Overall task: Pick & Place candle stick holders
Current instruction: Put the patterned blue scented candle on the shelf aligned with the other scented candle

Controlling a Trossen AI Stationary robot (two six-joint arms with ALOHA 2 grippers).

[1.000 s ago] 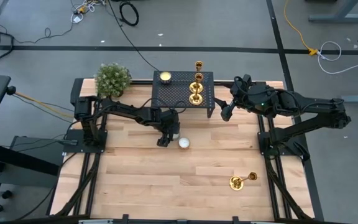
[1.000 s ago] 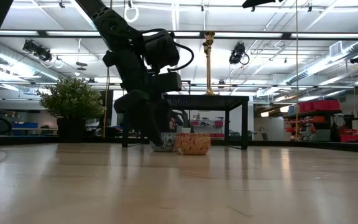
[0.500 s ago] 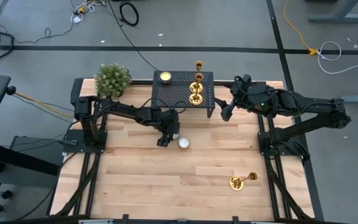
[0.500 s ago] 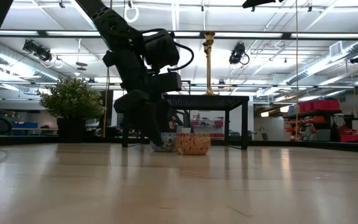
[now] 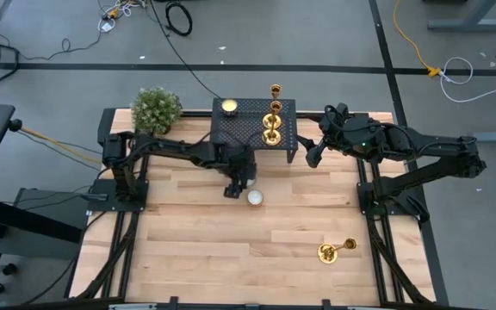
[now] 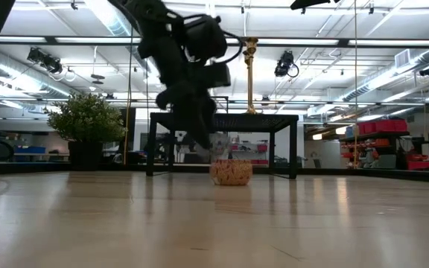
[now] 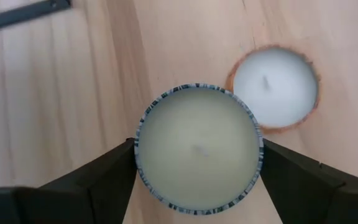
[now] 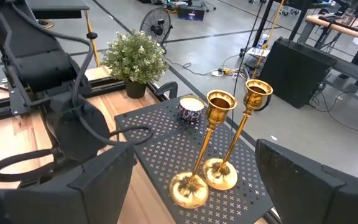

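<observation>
Black mesh stand (image 5: 252, 122) and potted plant (image 5: 157, 110) crowd the table's (image 5: 188, 250) far edge.

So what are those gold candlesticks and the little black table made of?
The candlesticks look like polished brass or gold-plated metal: mirror-bright, with sharp reflections. The little black table seems to be matte, painted metal, its top punched through with small cross-shaped holes.

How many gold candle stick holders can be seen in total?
3: two candle stick holders upright, side by side on the black stand; one lying on the wooden table, near its front right. None seems hidden.
</observation>
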